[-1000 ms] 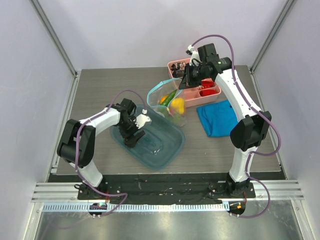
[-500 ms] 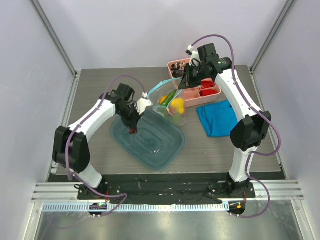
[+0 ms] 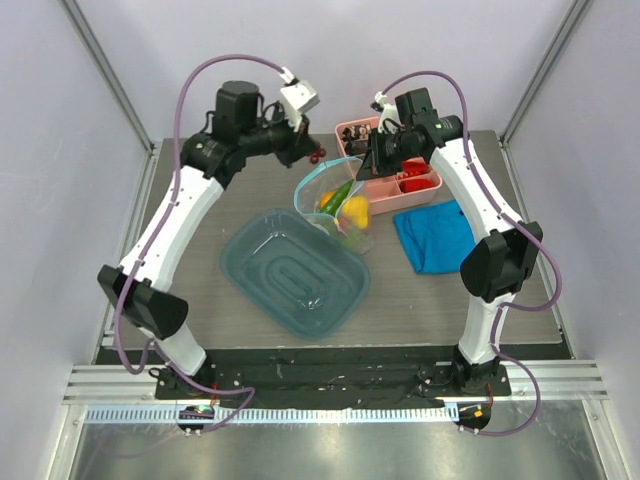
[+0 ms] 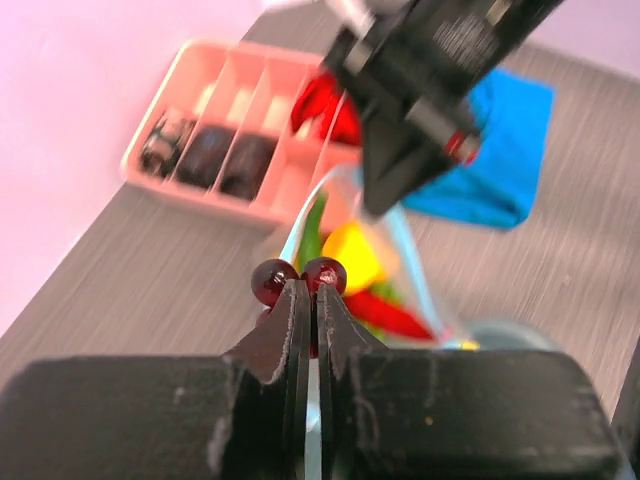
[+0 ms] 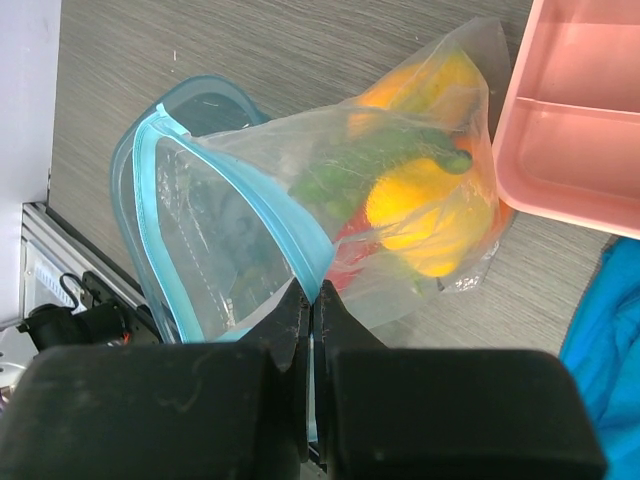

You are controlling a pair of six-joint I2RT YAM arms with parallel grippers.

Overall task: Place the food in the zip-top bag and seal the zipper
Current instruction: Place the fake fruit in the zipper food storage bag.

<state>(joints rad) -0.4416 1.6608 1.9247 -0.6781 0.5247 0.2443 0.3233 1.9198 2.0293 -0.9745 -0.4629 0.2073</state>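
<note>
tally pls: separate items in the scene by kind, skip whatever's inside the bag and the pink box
Teal translucent plastic tray: 1
Pink divided plastic box: 1
Clear crinkly zip-top bag with light blue strip: 1
Blue folded cloth: 1
Dark red cherry pair, pinched in the left tool: 1
Total: 5

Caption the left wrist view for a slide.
Left pincer closed on the dark cherries, facing the food-filled zip-top bag, pink divided box beyond.
</note>
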